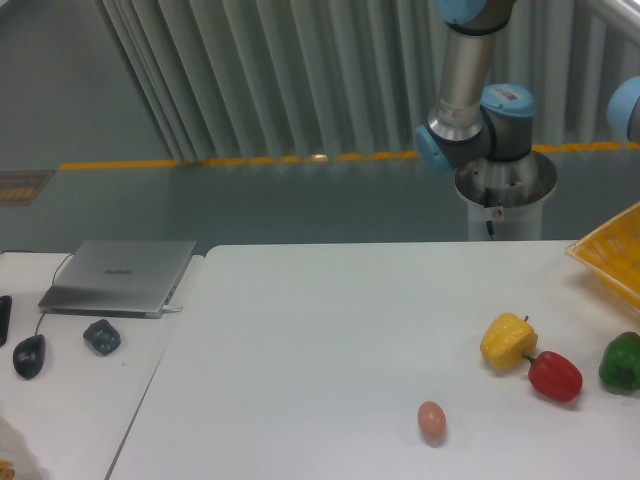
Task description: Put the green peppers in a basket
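A glossy dark-green pepper [621,362] sits on the white table near the right edge of the view, partly cut off by the frame. The yellow latticed basket [612,257] shows only as a corner at the right edge, behind the green pepper. The arm's grey and blue joints [470,110] rise at the back right, but the gripper itself is out of view.
A red pepper [555,376] and a yellow pepper [507,341] lie touching just left of the green one. A small pinkish egg [431,420] rests nearer the front. On a side table at left are a closed laptop [120,275], a mouse [29,355] and a dark object [101,336].
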`<state>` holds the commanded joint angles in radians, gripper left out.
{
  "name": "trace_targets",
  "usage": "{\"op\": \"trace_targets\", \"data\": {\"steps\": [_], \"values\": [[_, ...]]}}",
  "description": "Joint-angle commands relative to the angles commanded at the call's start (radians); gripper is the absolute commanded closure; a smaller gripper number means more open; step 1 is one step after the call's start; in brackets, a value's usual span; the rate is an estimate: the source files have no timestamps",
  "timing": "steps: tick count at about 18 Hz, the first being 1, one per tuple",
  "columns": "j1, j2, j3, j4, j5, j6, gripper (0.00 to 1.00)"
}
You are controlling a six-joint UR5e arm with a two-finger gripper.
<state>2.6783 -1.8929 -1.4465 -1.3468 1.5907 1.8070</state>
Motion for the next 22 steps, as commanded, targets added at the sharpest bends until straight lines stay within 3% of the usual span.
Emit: {"op": "trace_targets", "data": {"steps": [8, 13, 18, 22], "values": [[-0.005, 0.003, -0.02, 0.005, -0.003, 0.0, 0.0], [0.008, 0.037, -0.104, 0.107, 0.002, -0.008, 0.0], [-0.012, 0.058, -0.121, 0.123, 0.006, -0.217, 0.0], [-0.032, 0.063, -0.123, 0.123, 0.014, -0.245, 0.0]]}}
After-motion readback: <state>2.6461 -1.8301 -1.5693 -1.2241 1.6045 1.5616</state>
